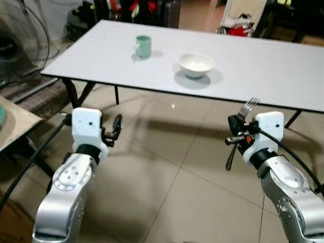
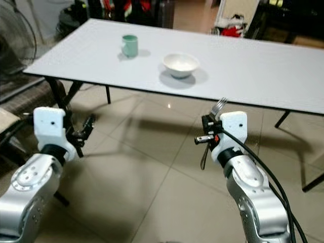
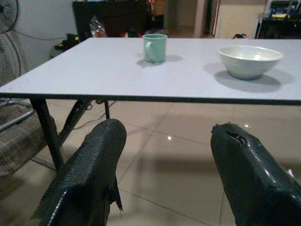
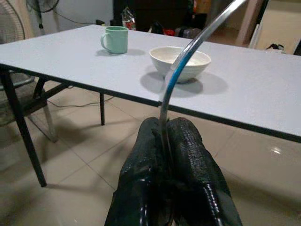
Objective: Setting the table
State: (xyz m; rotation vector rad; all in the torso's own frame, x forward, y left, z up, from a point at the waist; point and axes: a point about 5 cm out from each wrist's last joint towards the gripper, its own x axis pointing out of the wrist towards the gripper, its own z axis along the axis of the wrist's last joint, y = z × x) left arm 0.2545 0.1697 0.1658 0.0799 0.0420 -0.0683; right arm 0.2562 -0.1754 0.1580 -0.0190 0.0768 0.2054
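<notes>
A long white table [image 1: 263, 71] stands ahead of me with a green mug [image 1: 143, 46] and a white bowl [image 1: 196, 65] on it. My right gripper [image 1: 236, 135] is shut on a metal fork [image 1: 242, 123], held upright with its tines up, in front of the table's near edge and above it. In the right wrist view the fork [image 4: 181, 63] rises from between the closed fingers [image 4: 146, 188]. My left gripper [image 1: 115, 129] is open and empty, high over the tiled floor, to the left of the mug. The left wrist view shows its two fingers [image 3: 87, 174] spread apart.
A standing fan [image 1: 17, 40] and a low side table [image 1: 12, 124] are at my left. Dark furniture and bags [image 1: 142, 10] line the far side of the table. Black table legs [image 1: 76, 93] stand under the near left corner. Tiled floor [image 1: 172, 187] lies between me and the table.
</notes>
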